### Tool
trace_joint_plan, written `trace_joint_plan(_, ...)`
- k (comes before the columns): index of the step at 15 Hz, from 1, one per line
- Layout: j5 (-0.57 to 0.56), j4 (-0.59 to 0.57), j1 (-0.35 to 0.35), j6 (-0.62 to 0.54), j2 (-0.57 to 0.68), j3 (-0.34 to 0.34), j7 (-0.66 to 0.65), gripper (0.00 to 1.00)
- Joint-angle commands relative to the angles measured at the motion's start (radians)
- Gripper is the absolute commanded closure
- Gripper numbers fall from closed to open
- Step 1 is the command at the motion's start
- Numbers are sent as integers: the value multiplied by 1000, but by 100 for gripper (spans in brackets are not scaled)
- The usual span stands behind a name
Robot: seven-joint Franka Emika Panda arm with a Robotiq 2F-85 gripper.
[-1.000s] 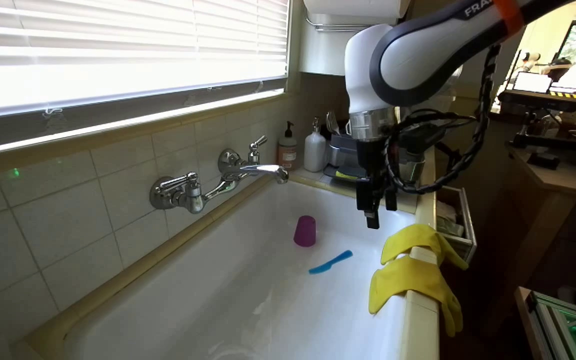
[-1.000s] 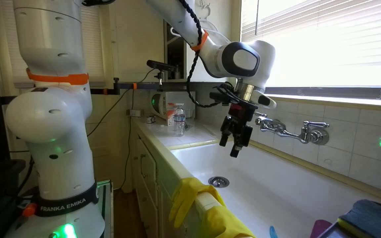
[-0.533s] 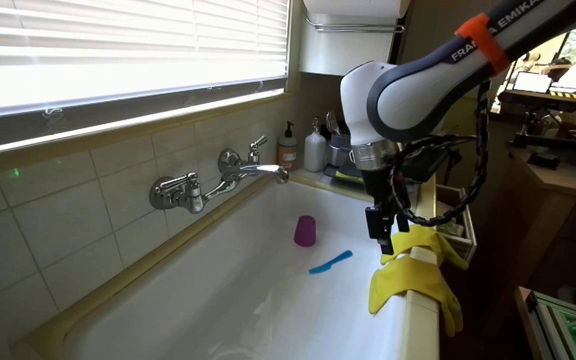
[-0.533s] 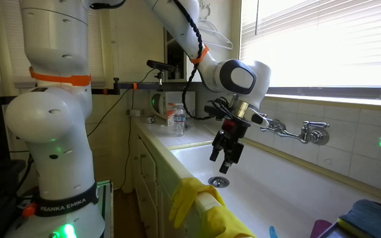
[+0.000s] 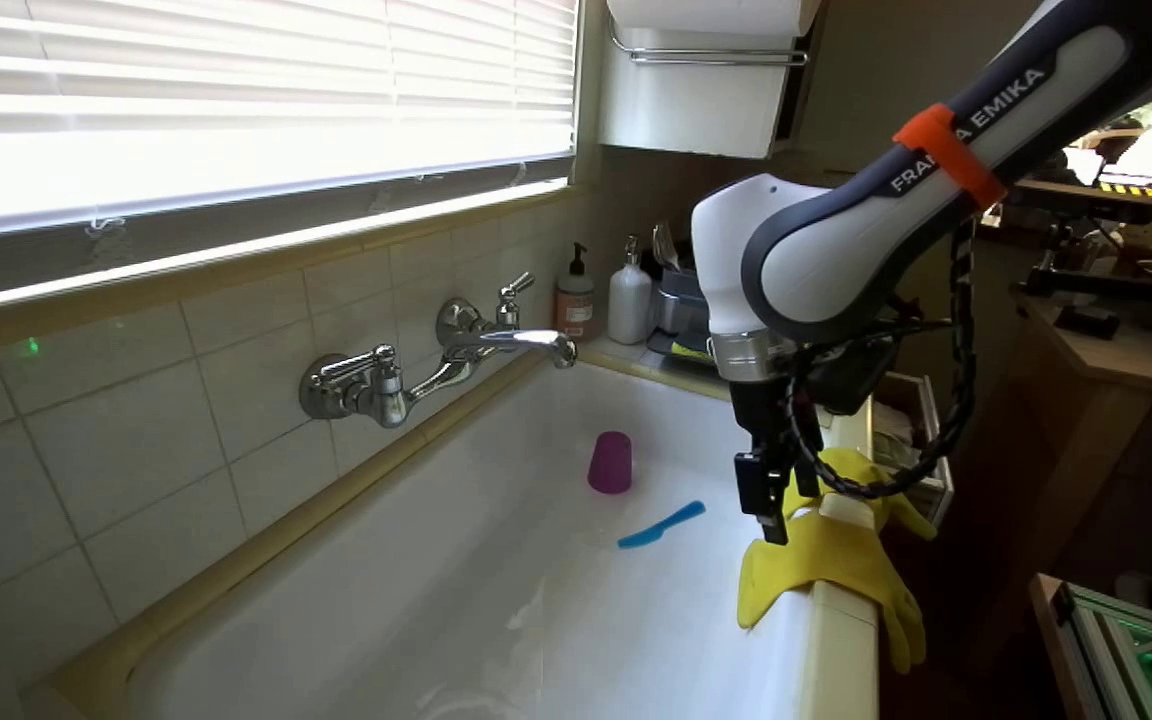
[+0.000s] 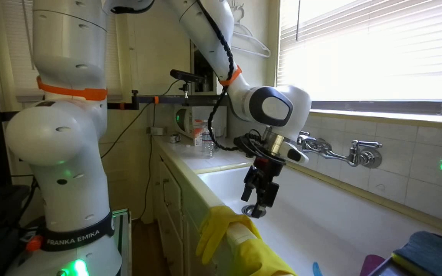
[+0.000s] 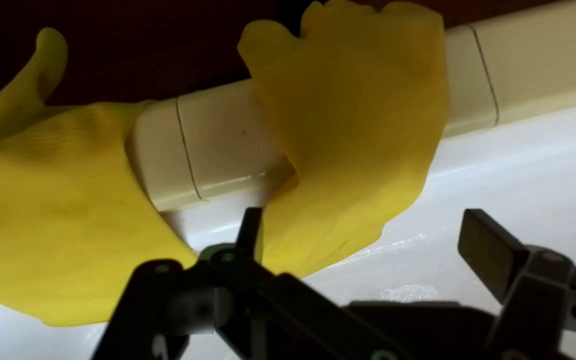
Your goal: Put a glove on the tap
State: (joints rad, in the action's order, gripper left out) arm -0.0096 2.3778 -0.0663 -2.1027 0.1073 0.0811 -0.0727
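Draping over the long outer rim of the sink (image 5: 416, 560), the yellow glove (image 7: 353, 135) is hanging with its cuff inside and its hand end outside. Above the sink, close to that rim, the black gripper (image 7: 363, 220) is pointing downward, its fingers (image 7: 490, 250) standing wide apart, released. In the wrist view, the gap between them is framing part of the cuff; whether either is touching the glove cannot be told. Just beside, on the same sink rim, a second yellow glove (image 7: 63, 210) is lying in like fashion, cuff inward. Along the sink's opposite side, the chrome tap (image 5: 466, 345) is jutting from the tiled wall (image 5: 246, 400), its spout reaching over the sink. On the sink's bottom, a blue knife (image 5: 661, 525) is lying, and a purple cup (image 5: 610, 463) is resting near the end wall. Just beyond that end, a labelled pump bottle (image 5: 575, 305) and a white pump bottle (image 5: 630, 300) are standing. Toward the sink's other end, a metal drain (image 6: 246, 209) is showing, partly hidden behind the gripper in an exterior view; past that end, a water bottle (image 6: 206, 147) is standing on the tabletop (image 6: 190, 161).
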Motion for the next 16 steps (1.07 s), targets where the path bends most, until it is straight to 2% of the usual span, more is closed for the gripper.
trace_joint_plan(1, 7, 26, -8, -66, 27, 3, 1, 0)
trace_joint_plan(6, 1, 19, -6, -69, 62, 4, -1, 1)
trace_joint_plan(7, 1, 17, -6, -65, 67, 4, 0, 26)
trace_joint_plan(8, 3, 15, -6, -61, 71, 3, 3, 26)
trace_joint_plan(9, 2, 13, -6, -60, 73, 4, 2, 32)
trace_joint_plan(16, 8, -8, -5, -50, 68, 3, -6, 88)
